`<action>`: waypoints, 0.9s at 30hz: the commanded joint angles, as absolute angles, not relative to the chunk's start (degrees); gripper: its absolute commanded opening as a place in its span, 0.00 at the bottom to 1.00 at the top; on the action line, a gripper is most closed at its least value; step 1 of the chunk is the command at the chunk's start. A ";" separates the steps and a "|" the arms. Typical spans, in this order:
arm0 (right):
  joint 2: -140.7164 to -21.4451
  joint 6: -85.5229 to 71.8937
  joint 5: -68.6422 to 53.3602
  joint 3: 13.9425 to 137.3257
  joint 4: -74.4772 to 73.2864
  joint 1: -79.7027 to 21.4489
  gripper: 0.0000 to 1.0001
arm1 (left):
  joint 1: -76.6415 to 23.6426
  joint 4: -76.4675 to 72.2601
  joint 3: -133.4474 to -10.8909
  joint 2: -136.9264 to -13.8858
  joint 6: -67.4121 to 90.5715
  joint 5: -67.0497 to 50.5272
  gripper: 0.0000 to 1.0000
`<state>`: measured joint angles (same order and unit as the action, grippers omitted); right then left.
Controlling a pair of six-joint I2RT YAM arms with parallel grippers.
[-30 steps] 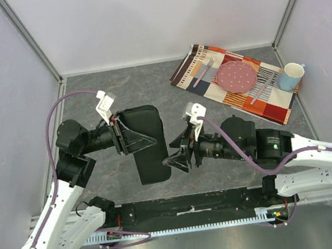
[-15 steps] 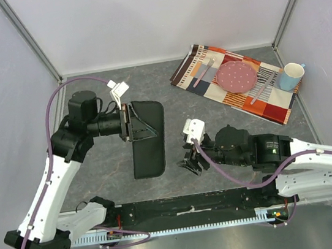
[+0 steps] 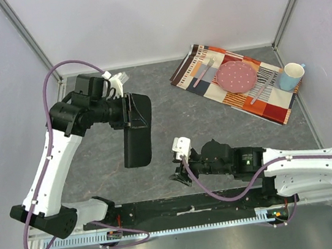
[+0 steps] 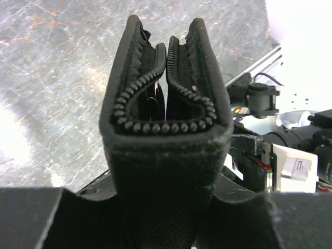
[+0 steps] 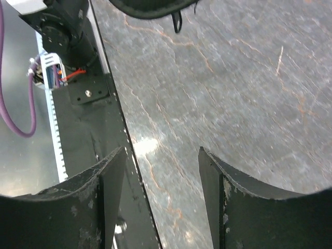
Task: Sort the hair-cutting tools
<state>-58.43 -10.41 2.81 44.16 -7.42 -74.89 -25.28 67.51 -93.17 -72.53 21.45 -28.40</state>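
The left gripper (image 3: 128, 112) is clamping the upper end of the black case (image 3: 136, 142), whose long axis is running down the left-centre of the frame, zip gaping. No hair-cutting tools are showing on the table (image 3: 97, 165); a glint (image 4: 155, 106) inside the case may be them. The right gripper (image 5: 161, 155), parted and empty, is waiting lower right of the case's bottom end.

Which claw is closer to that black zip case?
Left. The left gripper clamps the black case at its far end; the right gripper hangs open, apart from it, near the table's front edge.
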 commanded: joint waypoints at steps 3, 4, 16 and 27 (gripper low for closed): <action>-62.31 -9.58 0.18 40.78 14.49 -75.23 0.64 | -26.19 71.98 -95.80 -72.16 19.07 -23.12 0.02; -62.92 -9.06 0.18 40.69 17.03 -75.23 0.64 | -26.19 71.98 -95.63 -71.98 19.07 -23.03 0.02; -73.56 -7.91 0.09 36.74 43.30 -75.23 0.61 | -26.37 74.44 -97.12 -72.33 18.81 -20.83 0.02; -84.72 -9.41 -4.22 33.75 67.56 -75.23 0.51 | -26.72 74.62 -98.61 -72.07 18.63 -20.92 0.02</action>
